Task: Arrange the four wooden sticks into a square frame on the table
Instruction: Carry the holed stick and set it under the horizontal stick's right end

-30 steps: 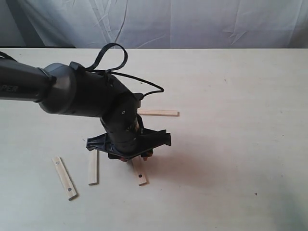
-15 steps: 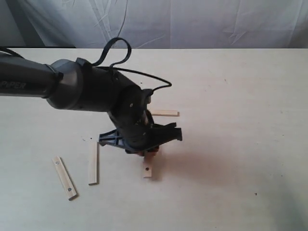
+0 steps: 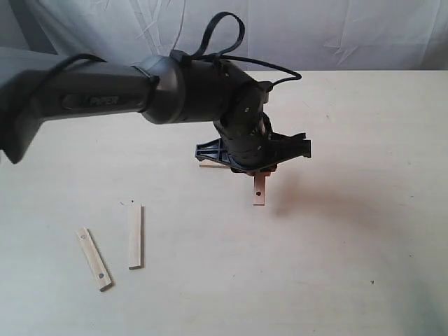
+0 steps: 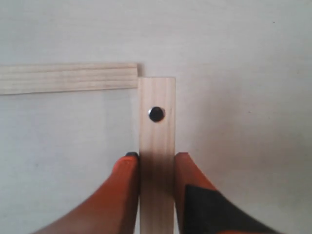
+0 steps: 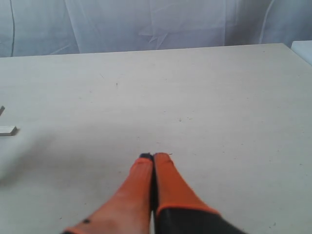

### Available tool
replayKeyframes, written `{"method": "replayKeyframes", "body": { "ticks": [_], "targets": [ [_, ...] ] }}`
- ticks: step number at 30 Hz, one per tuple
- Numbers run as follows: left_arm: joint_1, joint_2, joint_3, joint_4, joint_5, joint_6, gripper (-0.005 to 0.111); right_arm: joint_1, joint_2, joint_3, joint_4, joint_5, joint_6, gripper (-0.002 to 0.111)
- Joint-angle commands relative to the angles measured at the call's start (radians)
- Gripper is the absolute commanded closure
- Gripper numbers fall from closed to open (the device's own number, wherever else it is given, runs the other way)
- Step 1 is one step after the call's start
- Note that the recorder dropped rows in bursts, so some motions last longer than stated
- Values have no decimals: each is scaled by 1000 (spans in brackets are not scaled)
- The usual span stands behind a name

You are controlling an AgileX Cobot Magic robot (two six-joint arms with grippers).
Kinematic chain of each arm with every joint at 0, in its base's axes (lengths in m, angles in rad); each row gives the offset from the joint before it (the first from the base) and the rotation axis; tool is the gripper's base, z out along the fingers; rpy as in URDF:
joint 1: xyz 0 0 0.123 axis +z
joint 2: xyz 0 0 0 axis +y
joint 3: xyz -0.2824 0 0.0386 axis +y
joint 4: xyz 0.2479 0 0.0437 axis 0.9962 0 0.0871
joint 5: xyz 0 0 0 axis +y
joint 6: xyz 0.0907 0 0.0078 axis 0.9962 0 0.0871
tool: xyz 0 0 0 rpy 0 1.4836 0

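Across the pale cream table (image 3: 364,210), backed by a creased white cloth (image 3: 315,35), my left gripper (image 4: 156,157) pinches a holed stick (image 4: 156,122).
Its end sits just beside the end of a second stick (image 4: 68,78), at a right angle. A plain stick (image 3: 136,236) and another holed strip (image 3: 94,257) lie well apart from them. I read "PIPER" lettering (image 3: 105,100) on the left arm. My right gripper (image 5: 153,157) hangs over the table, fingers pressed together, holding nothing.
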Motion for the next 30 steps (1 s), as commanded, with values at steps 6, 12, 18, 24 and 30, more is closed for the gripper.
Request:
{"method": "replayKeyframes", "body": {
  "ticks": [6,12,18,24,30],
  "targets": [
    [0,50,-55,127,50,-64,107,-5,-6,1,-8,-11,-3,109],
    [9,88,-55,86,30,-66,107,-5,-6,1,-5,-14,-3,109],
    [9,102,-55,76,12,-66,104,-5,-6,1,-5,-14,-3,109],
    [9,102,-55,76,15,-59,74,-5,-6,1,-5,-14,-3,109],
    [9,50,-55,66,44,-11,69,-5,-6,1,-7,-12,-3,109]
  ]
}}
